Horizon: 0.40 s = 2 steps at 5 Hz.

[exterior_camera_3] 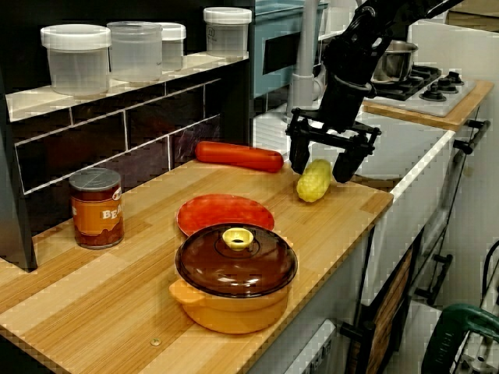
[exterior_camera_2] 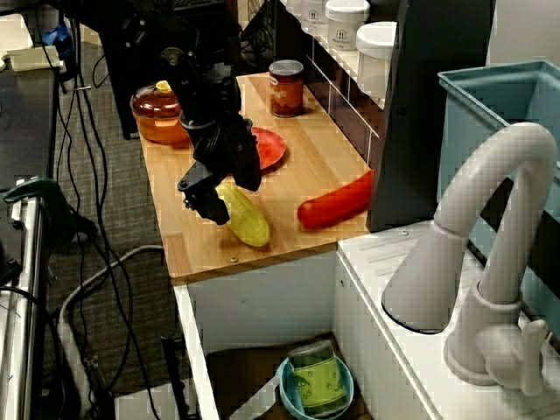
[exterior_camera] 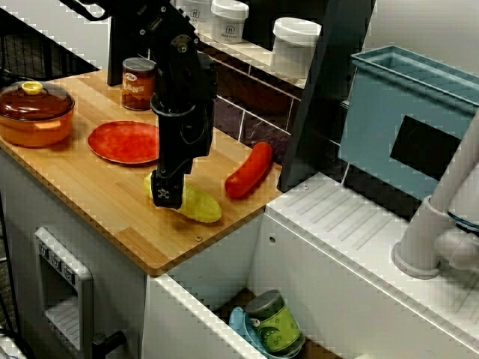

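pincer (exterior_camera_3: 320, 165) wide open, holding nothing, low over corn (exterior_camera_3: 312, 184) | corn right under, between the fingers (exterior_camera_3: 344, 167), spread wide enough to fit it | lying flat on board (exterior_camera_3: 335, 220), so not rolling | sausage (exterior_camera_3: 238, 156) just past, by the wall (exterior_camera_3: 156, 132) | plate (exterior_camera_3: 224, 213) near, off to one side

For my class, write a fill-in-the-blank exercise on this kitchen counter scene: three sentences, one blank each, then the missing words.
1. The gripper straddles the yellow vegetable with its jaws ____.
2. The plate beside the pot is ____ in colour.
3. The can stands ____, not on its side.

Missing words: open; red; upright.
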Each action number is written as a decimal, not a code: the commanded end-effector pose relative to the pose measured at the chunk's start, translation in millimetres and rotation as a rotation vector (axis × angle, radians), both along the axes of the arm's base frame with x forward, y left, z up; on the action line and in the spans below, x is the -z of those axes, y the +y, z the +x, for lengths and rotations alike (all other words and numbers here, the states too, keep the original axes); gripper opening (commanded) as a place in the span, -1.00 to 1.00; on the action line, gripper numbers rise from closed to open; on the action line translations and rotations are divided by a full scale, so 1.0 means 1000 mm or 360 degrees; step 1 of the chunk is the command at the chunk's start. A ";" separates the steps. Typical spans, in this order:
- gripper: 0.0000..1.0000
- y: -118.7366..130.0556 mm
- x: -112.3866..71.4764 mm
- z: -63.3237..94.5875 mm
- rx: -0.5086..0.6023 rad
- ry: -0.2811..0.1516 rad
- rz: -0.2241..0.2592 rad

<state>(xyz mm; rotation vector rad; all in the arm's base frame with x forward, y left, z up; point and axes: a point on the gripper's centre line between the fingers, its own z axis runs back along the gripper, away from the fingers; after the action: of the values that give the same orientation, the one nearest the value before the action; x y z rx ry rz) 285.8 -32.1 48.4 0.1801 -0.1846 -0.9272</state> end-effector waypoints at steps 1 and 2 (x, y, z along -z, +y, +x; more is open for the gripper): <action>1.00 0.005 -0.007 0.013 -0.0015 -0.0057 0.0006; 1.00 0.005 -0.004 0.012 -0.0019 -0.0055 0.0015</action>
<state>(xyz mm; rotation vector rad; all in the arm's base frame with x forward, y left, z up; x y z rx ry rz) 285.6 -30.3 41.0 0.1876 -0.1620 -0.9214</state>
